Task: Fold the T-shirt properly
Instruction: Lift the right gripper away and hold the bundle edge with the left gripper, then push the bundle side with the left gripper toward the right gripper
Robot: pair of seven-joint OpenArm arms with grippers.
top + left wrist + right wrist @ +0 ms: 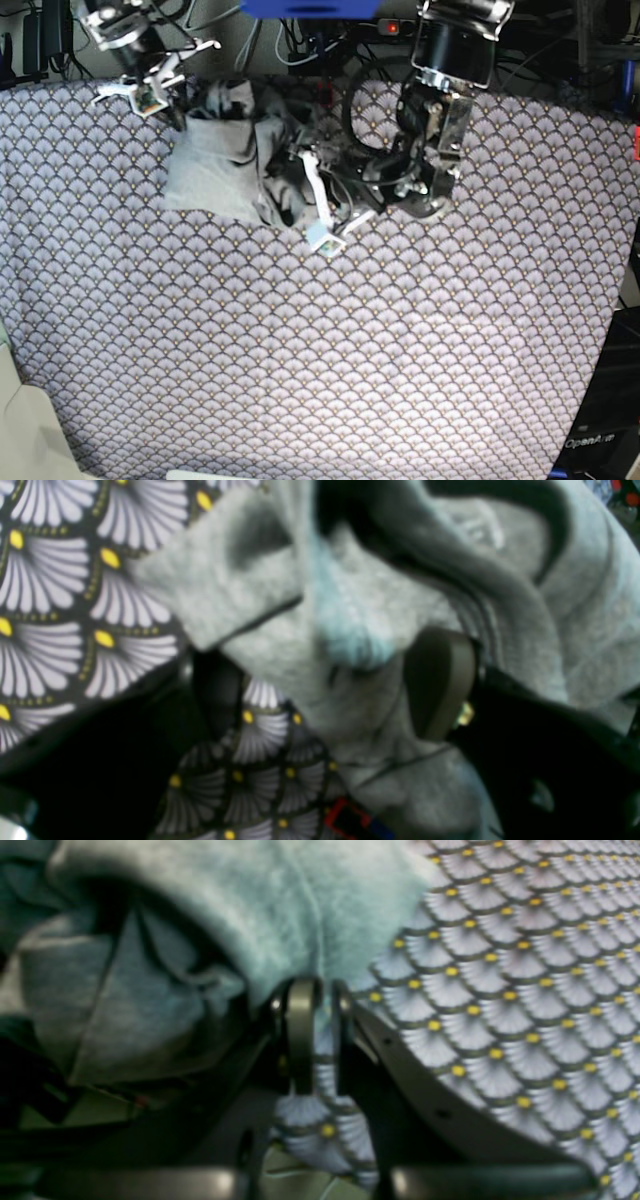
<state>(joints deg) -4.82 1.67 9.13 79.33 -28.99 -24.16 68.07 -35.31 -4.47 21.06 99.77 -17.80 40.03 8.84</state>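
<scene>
The light grey T-shirt (225, 160) lies crumpled in a heap at the back left of the table. My right gripper (180, 117) is at the heap's back left corner. In the right wrist view its fingers (300, 1035) stand close together, and the right gripper (322, 990) is shut on an edge of the T-shirt (280, 905). My left gripper (300, 188) reaches into the heap's right side. In the left wrist view the left gripper (327, 652) is wide open, with a fold of the T-shirt (360, 595) lying between its pads (440, 685).
A purple-white scallop-patterned cloth (350, 350) covers the whole table. Cables and a power strip (390, 25) run along the back edge. The table's right edge (615, 330) drops off to dark floor.
</scene>
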